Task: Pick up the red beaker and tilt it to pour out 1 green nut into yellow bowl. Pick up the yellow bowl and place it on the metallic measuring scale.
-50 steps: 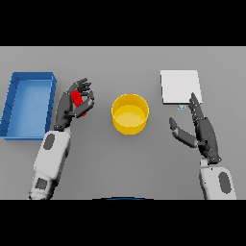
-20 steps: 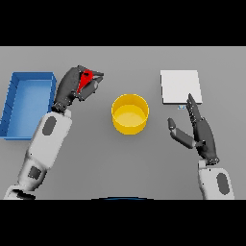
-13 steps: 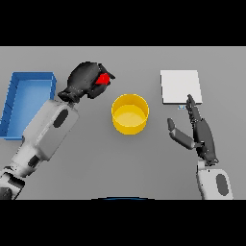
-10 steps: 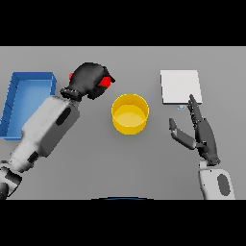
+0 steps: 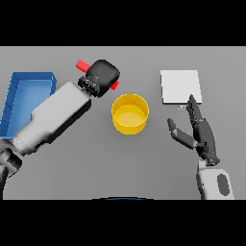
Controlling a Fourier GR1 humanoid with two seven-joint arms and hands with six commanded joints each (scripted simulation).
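The left hand (image 5: 103, 73) is clenched around the red beaker (image 5: 84, 65), fingers wrapped so fully that only two red ends show: one poking out up and to the left of the fist, the other at its lower right, just above the rim of the yellow bowl (image 5: 129, 113). The beaker lies tipped toward horizontal, apparently so that its lower end points down at the bowl for the pour. Which end is the mouth cannot be told, and no green nut is visible. The bowl sits between the two arms, its inside plain yellow. The right hand (image 5: 197, 130) rests relaxed with straight fingers, just below the metallic measuring scale (image 5: 180, 86). A blue tray (image 5: 29, 91) lies at far left.
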